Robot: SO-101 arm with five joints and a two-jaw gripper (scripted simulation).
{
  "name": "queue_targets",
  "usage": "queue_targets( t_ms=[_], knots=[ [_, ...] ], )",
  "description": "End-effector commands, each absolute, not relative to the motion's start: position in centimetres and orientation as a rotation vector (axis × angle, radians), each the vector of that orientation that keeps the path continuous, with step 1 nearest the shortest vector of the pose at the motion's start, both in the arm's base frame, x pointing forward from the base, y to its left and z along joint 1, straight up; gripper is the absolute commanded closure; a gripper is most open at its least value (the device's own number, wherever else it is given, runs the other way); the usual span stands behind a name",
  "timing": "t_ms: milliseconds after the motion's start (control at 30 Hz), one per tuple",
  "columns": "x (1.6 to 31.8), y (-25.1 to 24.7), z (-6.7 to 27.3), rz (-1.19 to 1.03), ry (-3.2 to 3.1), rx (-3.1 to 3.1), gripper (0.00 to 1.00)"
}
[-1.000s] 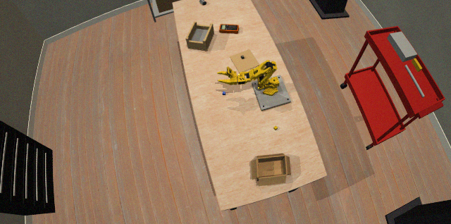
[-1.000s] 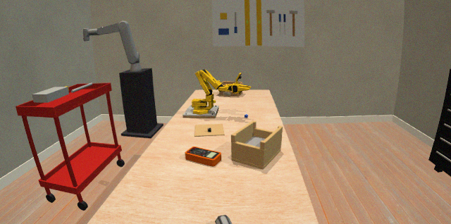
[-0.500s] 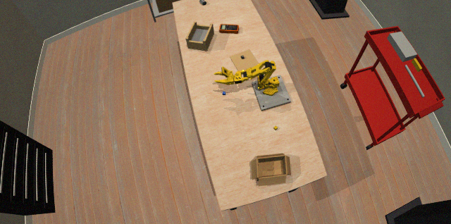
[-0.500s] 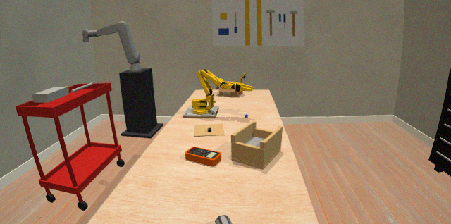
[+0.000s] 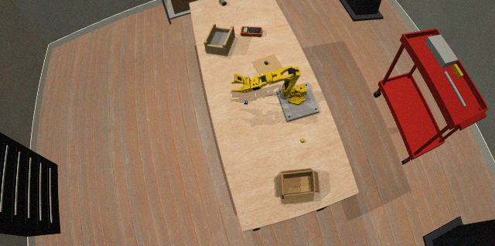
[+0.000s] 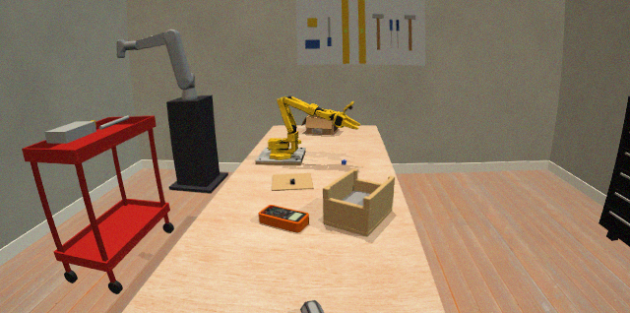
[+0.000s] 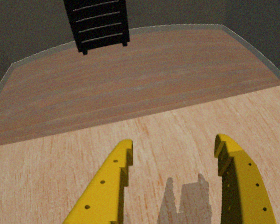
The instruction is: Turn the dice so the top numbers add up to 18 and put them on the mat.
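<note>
My gripper (image 5: 233,83) (image 6: 356,115) (image 7: 175,139) is open and empty, raised above the table. A blue die (image 5: 246,102) (image 6: 344,161) lies on the table near the gripper, off the mat; it does not show in the wrist view. A yellow die (image 5: 302,140) lies on the table on the other side of the arm's base; I cannot make it out in the exterior view. A black die (image 5: 266,63) (image 6: 292,181) sits on the tan mat (image 5: 274,58) (image 6: 278,186). The numbers on top of the dice are too small to read.
An open wooden bin (image 5: 213,49) (image 6: 345,216) and an orange multimeter (image 5: 251,32) (image 6: 283,218) stand beyond the mat. A cardboard box (image 5: 297,196) (image 6: 321,123) stands at the table's other end. A small dark cylinder (image 5: 223,2) (image 6: 312,307) lies near the far edge.
</note>
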State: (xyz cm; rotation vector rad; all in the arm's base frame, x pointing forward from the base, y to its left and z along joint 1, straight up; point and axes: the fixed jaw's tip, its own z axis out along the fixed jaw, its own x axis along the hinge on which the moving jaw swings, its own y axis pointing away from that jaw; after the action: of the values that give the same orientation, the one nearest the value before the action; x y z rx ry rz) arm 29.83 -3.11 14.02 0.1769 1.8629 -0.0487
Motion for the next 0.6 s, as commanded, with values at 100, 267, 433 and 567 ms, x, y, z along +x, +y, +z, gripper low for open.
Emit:
queue_targets(
  t_ms=[100, 267, 433, 567],
  knots=[
    [30.4, -2.8, 13.6, -0.012, 2.061, 0.223, 0.75],
    [30.3, -2.7, 13.5, -0.002, 2.134, 0.242, 0.75],
    [29.9, -2.5, 13.5, 0.012, 2.250, 0.275, 0.75],
    [29.4, -2.4, 13.6, 0.020, 2.337, 0.301, 0.75]
  ],
)
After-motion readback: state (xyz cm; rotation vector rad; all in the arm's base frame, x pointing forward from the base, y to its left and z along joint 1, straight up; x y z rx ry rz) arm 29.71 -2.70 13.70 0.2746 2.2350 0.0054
